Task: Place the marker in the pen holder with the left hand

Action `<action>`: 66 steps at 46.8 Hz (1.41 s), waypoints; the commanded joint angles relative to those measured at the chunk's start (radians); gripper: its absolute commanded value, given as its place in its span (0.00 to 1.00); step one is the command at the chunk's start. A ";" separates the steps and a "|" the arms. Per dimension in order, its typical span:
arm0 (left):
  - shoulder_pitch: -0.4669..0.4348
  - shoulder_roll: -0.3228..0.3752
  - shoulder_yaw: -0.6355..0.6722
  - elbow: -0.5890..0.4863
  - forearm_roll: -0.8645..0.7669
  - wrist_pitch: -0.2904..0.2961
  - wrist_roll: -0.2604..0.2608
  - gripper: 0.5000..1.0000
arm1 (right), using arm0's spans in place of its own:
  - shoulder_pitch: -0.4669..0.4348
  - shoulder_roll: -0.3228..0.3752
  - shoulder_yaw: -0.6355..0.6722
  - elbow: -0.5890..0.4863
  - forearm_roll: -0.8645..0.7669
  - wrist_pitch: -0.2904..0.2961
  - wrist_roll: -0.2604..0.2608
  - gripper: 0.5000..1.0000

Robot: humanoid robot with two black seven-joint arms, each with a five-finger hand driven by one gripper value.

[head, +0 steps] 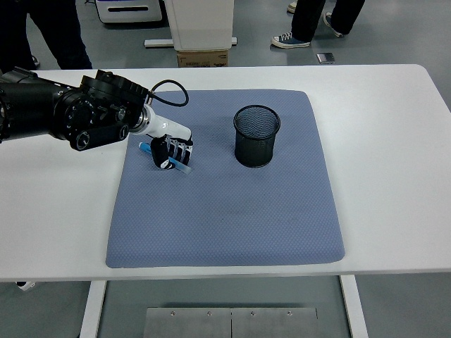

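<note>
A blue marker (145,148) lies on the blue-grey mat (225,204) at its upper left. My left hand (171,153) reaches in from the left and its fingers are curled around the marker, low on the mat. The marker's ends stick out on both sides of the hand. A black mesh pen holder (256,135) stands upright on the mat to the right of the hand, about a hand's width away. The right arm is out of view.
The mat lies on a white table (394,141). A cardboard box (204,58) and a white cabinet stand beyond the far edge. People's legs show at the top left and top right.
</note>
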 commanded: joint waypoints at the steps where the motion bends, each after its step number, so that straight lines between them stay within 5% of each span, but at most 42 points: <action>1: 0.000 0.000 0.000 0.000 0.000 0.000 0.000 0.16 | 0.000 0.000 0.000 0.000 0.000 0.000 0.000 1.00; 17: 0.002 -0.003 0.000 0.000 0.001 0.001 -0.001 0.14 | 0.000 0.000 0.000 0.000 0.000 0.000 0.000 1.00; 27: 0.002 -0.001 0.000 0.000 0.017 0.001 -0.001 0.00 | 0.000 0.000 0.000 0.000 0.000 0.000 0.000 1.00; 66: -0.053 0.009 -0.058 0.005 0.014 -0.009 -0.003 0.00 | 0.000 0.000 0.001 0.000 0.000 0.000 0.000 1.00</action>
